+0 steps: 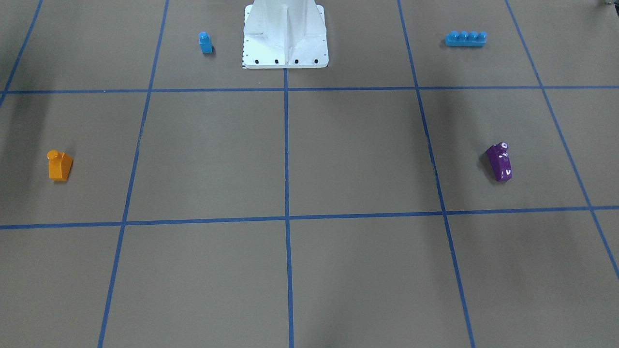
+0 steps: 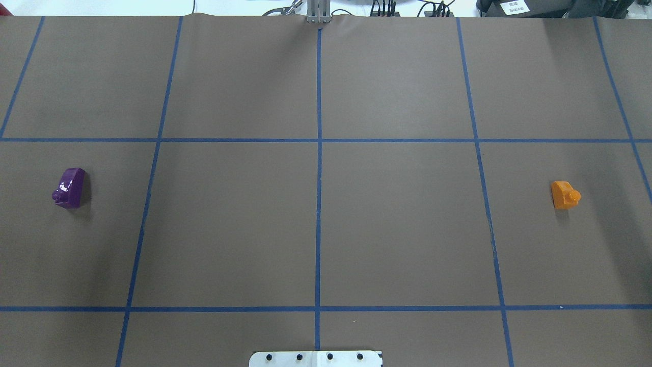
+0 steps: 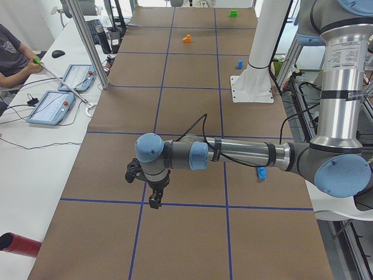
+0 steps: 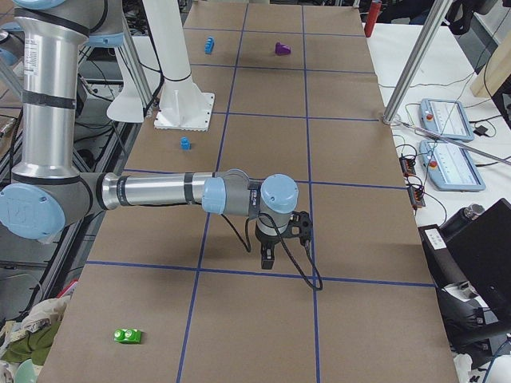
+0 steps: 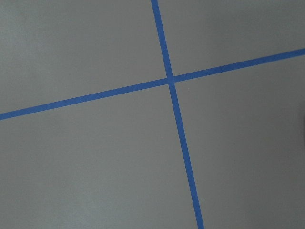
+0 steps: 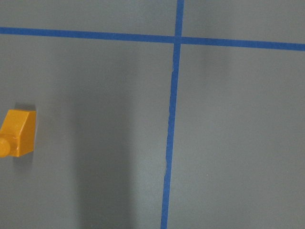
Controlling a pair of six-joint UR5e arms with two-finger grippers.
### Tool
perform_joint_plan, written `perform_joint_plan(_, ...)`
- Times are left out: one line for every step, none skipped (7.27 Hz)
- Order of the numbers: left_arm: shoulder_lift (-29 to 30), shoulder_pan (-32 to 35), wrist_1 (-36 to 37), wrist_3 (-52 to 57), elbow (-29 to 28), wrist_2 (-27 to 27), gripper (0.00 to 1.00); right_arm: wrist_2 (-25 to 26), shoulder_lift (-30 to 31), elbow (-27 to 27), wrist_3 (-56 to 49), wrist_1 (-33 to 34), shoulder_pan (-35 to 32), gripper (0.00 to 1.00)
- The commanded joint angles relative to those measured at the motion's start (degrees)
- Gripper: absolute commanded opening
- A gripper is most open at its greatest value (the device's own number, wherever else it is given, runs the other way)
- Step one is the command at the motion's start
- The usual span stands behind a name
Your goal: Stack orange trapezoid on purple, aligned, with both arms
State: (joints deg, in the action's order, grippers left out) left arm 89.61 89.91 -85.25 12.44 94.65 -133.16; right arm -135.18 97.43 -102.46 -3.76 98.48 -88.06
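The orange trapezoid (image 1: 59,166) stands alone on the brown table, on the robot's right side (image 2: 564,194). It also shows at the left edge of the right wrist view (image 6: 18,133). The purple brick (image 1: 499,162) stands alone on the robot's left side (image 2: 70,187). The left gripper (image 3: 152,195) shows only in the exterior left view, hanging above the table near a tape crossing. The right gripper (image 4: 267,255) shows only in the exterior right view, also above the table. I cannot tell whether either is open or shut. Neither touches a brick.
A small blue single-stud brick (image 1: 205,42) and a long blue four-stud brick (image 1: 465,38) sit either side of the white pedestal (image 1: 285,36). A green brick (image 4: 128,336) lies at the table's right end. An operator sits beside tablets (image 3: 55,108).
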Motion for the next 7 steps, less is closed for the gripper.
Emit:
perform_joint_plan(0.4, 0.1, 0.0, 0.0, 0.0, 0.1, 1.0, -0.1, -0.1, 0.1, 0.1, -0.1, 0.0, 1.0)
perform_joint_plan(0.6, 0.1, 0.0, 0.0, 0.0, 0.0, 1.0, -0.1, 0.0, 0.0, 0.5, -0.3, 0.0, 1.0)
perform_joint_plan(0.8, 0.0, -0.8, 0.1, 0.5, 0.3, 1.0, -0.4, -0.2, -0.1, 0.9, -0.4, 0.0, 1.0)
perform_joint_plan(1.0, -1.0, -6.0, -0.1, 0.4, 0.0, 1.0, -0.3, -0.2, -0.1, 0.9, -0.5, 0.0, 1.0)
perform_joint_plan(1.3, -1.6, -10.3, -5.0, 0.5, 0.0, 1.0, 0.2, -0.7, -0.5, 0.9, -0.6, 0.0, 1.0)
perform_joint_plan(2.3, -4.2, -14.0, -10.5, 2.5, 0.0, 1.0, -0.4, -1.4, -0.5, 1.0, -0.6, 0.0, 1.0)
perform_joint_plan(2.8, -7.0, -16.5, -14.8, 2.8, -0.2, 1.0, -0.2, -3.9, 0.0, 1.1, -0.5, -0.1, 1.0)
